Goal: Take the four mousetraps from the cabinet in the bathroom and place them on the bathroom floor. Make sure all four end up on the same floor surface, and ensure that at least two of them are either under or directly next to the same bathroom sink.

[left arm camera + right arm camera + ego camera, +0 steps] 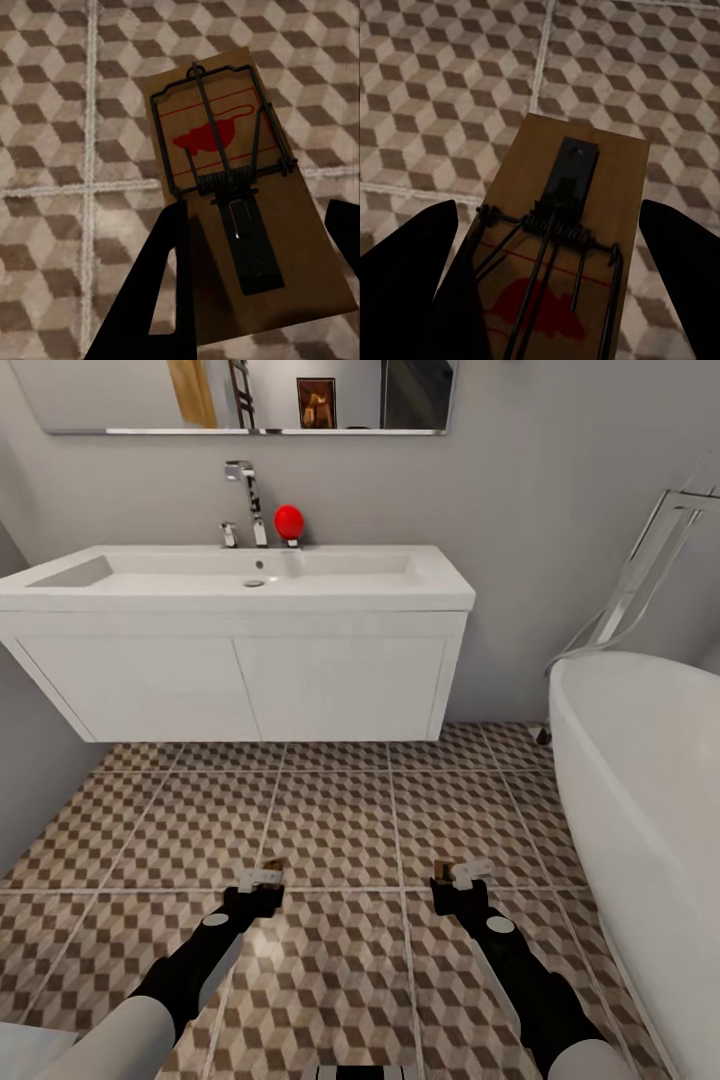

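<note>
Each of my grippers holds a mousetrap over the bathroom floor (340, 820), with its cube-patterned tiles. My left gripper (258, 880) is shut on a tan-wood mousetrap (225, 172) with dark wire and a red mouse mark; its dark fingers (150, 300) flank the board. My right gripper (458, 878) is shut on a second mousetrap (562, 225), held the same way between black fingers (405, 270). The white wall-hung bathroom sink (240, 620) with a chrome tap (248, 500) hangs straight ahead, a few tiles beyond both grippers. The cabinet is in view.
A white bathtub (650, 800) curves along the right, close to my right arm. A grey wall closes the left side. A red ball-like object (289, 521) sits on the sink's back edge, under a mirror (240, 395). Open floor lies beneath the sink.
</note>
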